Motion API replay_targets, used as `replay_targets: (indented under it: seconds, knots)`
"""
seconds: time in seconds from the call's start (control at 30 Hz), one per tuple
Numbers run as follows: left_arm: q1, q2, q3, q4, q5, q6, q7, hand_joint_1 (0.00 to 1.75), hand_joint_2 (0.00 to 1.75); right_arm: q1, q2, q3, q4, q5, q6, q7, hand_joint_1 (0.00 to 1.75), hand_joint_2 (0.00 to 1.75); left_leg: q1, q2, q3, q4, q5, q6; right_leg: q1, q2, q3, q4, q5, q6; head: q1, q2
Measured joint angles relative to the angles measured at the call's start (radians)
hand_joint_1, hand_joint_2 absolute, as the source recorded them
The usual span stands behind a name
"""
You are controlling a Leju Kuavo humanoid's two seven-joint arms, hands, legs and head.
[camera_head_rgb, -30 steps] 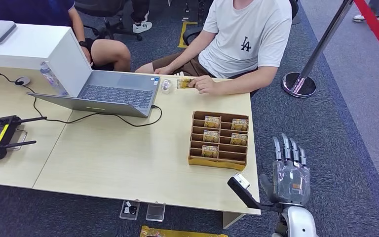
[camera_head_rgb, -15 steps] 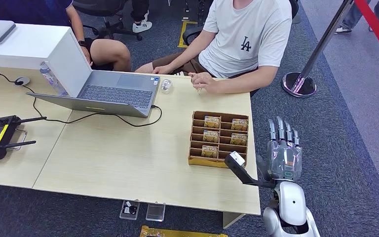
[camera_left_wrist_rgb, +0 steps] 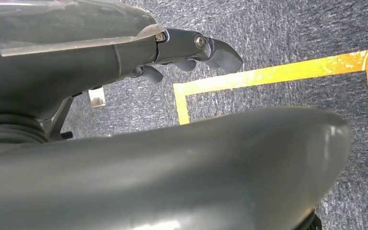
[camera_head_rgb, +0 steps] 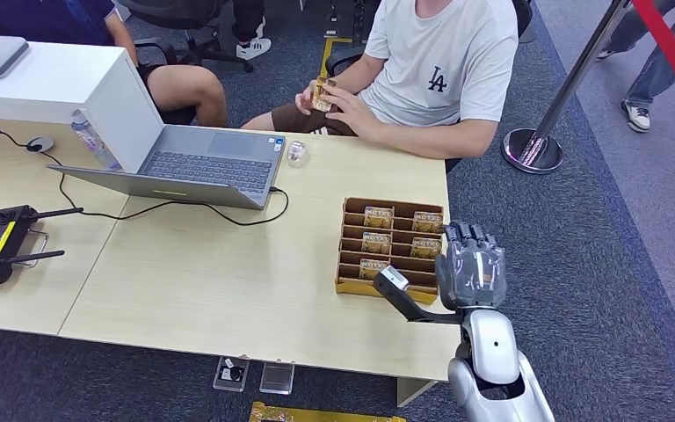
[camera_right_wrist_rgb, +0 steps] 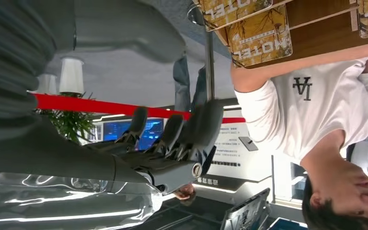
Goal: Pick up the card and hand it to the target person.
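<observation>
Right hand (camera_head_rgb: 471, 266) empty beside card rack (camera_head_rgb: 389, 248)

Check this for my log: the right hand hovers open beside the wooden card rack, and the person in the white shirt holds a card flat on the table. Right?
Not quite. In the head view the person's hands hold the card raised above the table. The right hand is open beside the card rack.

You're looking at a light wood table (camera_head_rgb: 228, 290) on dark blue-grey carpet (camera_head_rgb: 598, 264), yellow floor tape (camera_left_wrist_rgb: 268, 76) marking it. Chrome stanchion (camera_head_rgb: 534, 145) with red belt (camera_head_rgb: 672, 53) stands off the table's far right corner. Office chair (camera_head_rgb: 185, 18) behind. White cabinet (camera_head_rgb: 53, 79) at the left. Ceiling lamps (camera_right_wrist_rgb: 69, 74) lit.
</observation>
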Motion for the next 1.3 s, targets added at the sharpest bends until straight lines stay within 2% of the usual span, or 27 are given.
replay_targets:
  seconds: [0.23, 0.37, 0.47, 0.6, 0.77, 0.87, 1.3]
  knots:
    - [0.0, 0.0, 0.008, 0.0, -0.001, -0.001, 0.004, 0.0, 0.0, -0.009, 0.006, 0.024, 0.017, 0.02, 0.025, 0.031, 1.47, 1.75, 0.0, 0.0, 0.0, 0.0, 0.0, 0.0, 0.0, 0.0, 0.0, 0.0, 0.0, 0.0, 0.0, 0.0]
    - [0.0, -0.001, 0.012, 0.0, -0.001, -0.001, 0.005, 0.0, 0.0, -0.016, 0.011, 0.036, 0.024, 0.032, 0.03, 0.044, 1.21, 1.75, 0.0, 0.0, 0.0, 0.0, 0.0, 0.0, 0.0, 0.0, 0.0, 0.0, 0.0, 0.0, 0.0, 0.0]
    - [0.0, -0.002, 0.013, 0.001, -0.001, -0.002, 0.006, 0.0, 0.0, -0.017, 0.012, 0.045, 0.024, 0.038, 0.031, 0.048, 1.23, 1.75, 0.0, 0.0, 0.0, 0.0, 0.0, 0.0, 0.0, 0.0, 0.0, 0.0, 0.0, 0.0, 0.0, 0.0]
    - [0.001, -0.002, 0.014, 0.001, -0.003, -0.003, 0.006, 0.0, 0.0, -0.017, 0.012, 0.054, 0.023, 0.042, 0.04, 0.056, 1.12, 1.75, 0.0, 0.0, 0.0, 0.0, 0.0, 0.0, 0.0, 0.0, 0.0, 0.0, 0.0, 0.0, 0.0, 0.0]
    - [0.001, -0.002, 0.014, 0.001, -0.003, -0.003, 0.006, 0.0, 0.0, -0.016, 0.012, 0.059, 0.021, 0.042, 0.043, 0.057, 0.76, 1.75, 0.0, 0.0, 0.0, 0.0, 0.0, 0.0, 0.0, 0.0, 0.0, 0.0, 0.0, 0.0, 0.0, 0.0]
    - [0.001, -0.002, 0.014, 0.001, -0.004, -0.004, 0.005, 0.0, 0.0, -0.016, 0.012, 0.064, 0.021, 0.042, 0.044, 0.057, 0.83, 1.75, 0.0, 0.0, 0.0, 0.0, 0.0, 0.0, 0.0, 0.0, 0.0, 0.0, 0.0, 0.0, 0.0, 0.0]
    - [0.001, -0.002, 0.014, 0.002, -0.009, -0.006, 0.001, 0.0, 0.0, -0.038, 0.016, 0.075, 0.04, 0.037, 0.043, 0.057, 0.9, 1.75, 0.0, 0.0, 0.0, 0.0, 0.0, 0.0, 0.0, 0.0, 0.0, 0.0, 0.0, 0.0, 0.0, 0.0]
